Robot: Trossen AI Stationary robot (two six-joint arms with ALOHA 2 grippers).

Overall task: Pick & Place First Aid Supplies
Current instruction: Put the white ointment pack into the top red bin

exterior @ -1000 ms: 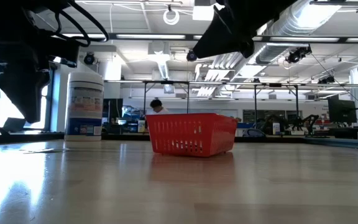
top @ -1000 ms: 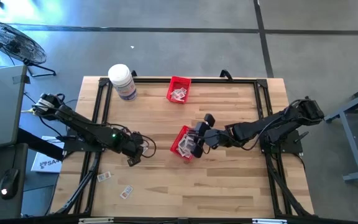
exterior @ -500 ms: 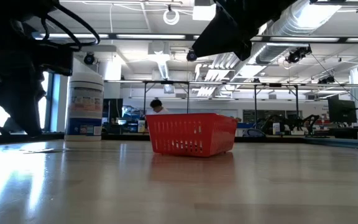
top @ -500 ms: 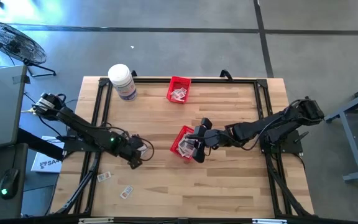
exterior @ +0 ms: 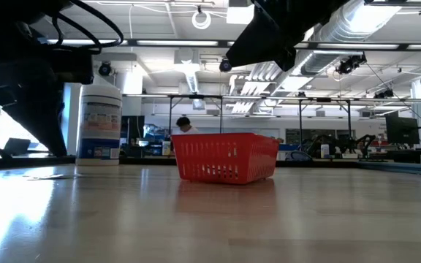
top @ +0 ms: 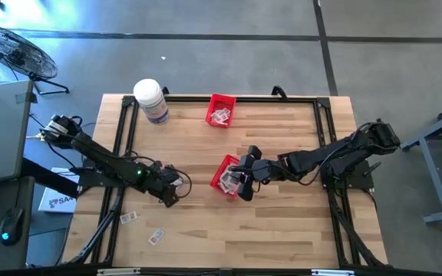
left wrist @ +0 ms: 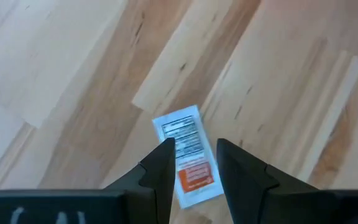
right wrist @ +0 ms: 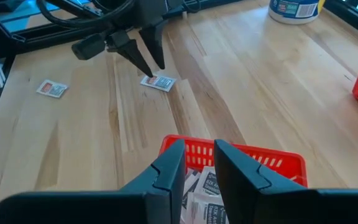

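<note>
- Packet lies flat on the counter, right under the left hand, between its parted fingers, not gripped.
- Right hand hovers over the near red basket of packets, fingers slightly apart, holding nothing.

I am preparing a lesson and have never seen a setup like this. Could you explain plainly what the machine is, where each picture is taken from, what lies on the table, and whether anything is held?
Two dark robot arms work at a wooden table. One picture looks straight down, one looks level across the tabletop, and two come from cameras on the wrists. The left hand hangs open over a small packet that lies on the wood, not gripped. The right hand hovers above a red basket of packets, holding nothing. A second red basket, a white jar and two loose packets lie elsewhere.
</note>
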